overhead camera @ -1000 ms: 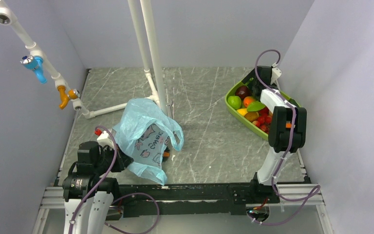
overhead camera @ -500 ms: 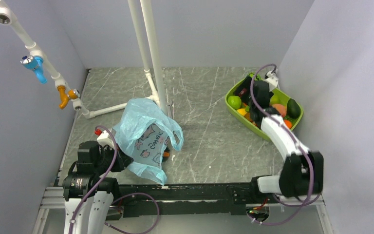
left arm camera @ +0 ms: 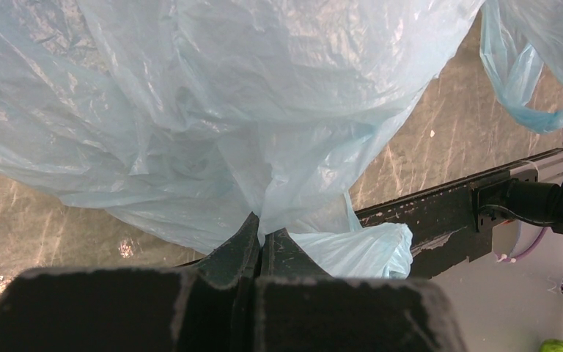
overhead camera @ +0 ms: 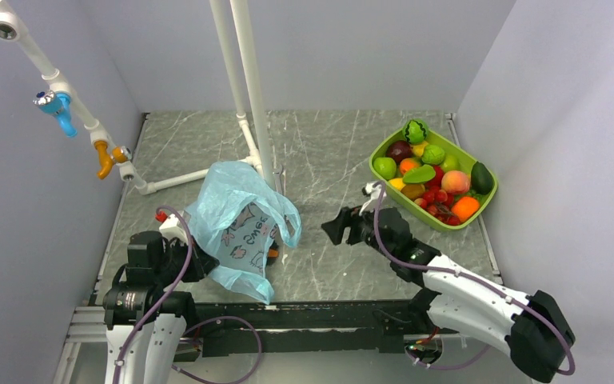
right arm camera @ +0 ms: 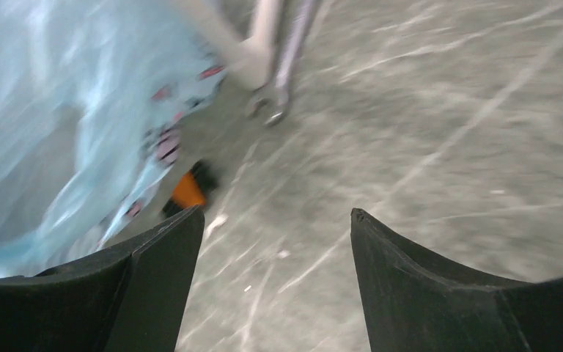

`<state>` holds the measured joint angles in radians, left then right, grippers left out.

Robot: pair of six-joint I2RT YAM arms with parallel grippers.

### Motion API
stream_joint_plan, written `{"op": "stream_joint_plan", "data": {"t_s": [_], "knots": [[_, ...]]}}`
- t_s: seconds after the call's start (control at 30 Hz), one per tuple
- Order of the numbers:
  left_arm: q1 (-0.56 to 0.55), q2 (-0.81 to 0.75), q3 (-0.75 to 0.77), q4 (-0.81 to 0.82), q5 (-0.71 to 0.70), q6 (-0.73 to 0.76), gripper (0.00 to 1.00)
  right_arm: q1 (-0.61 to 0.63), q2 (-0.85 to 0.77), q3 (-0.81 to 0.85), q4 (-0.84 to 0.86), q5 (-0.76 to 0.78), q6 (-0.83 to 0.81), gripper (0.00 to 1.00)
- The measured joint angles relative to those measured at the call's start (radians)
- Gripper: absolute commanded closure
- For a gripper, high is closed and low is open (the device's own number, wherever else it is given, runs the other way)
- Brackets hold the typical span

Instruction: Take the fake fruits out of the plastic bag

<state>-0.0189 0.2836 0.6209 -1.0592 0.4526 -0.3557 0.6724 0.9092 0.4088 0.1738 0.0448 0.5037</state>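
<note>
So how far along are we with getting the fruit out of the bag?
Mostly done, it seems: a pile of fake fruits fills the green tray. In hand: the left gripper pinches the plastic bag; the right gripper is open and empty over the table between tray and bag. Left: unclear, since the bag's inside is hidden; only a small orange-and-black item shows at its edge.

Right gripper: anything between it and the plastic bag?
Nothing visible. Only bare table lies between the open right gripper and the plastic bag. The white pipe stand sits farther back; a small black-and-orange object lies at the bag's edge.
</note>
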Motion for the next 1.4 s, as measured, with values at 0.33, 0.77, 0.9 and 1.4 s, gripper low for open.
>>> {"op": "stream_joint_plan", "data": {"t_s": [0.33, 0.77, 0.9, 1.4], "knots": [[0.001, -0.001, 0.0, 0.0, 0.0, 0.0, 1.0, 0.33, -0.008, 0.076, 0.1, -0.055, -0.042, 0.38], [0.0, 0.0, 0.0, -0.007, -0.006, 0.0, 1.0, 0.664, 0.583, 0.519, 0.268, 0.039, -0.23, 0.46], [-0.005, 0.0, 0.011, -0.035, -0.015, -0.006, 1.0, 0.658, 0.721, 0.599, 0.232, 0.1, -0.264, 0.52], [-0.046, -0.008, 0.188, -0.171, -0.122, -0.024, 1.0, 0.658, 0.937, 0.745, 0.179, 0.291, -0.292, 0.4]]}}
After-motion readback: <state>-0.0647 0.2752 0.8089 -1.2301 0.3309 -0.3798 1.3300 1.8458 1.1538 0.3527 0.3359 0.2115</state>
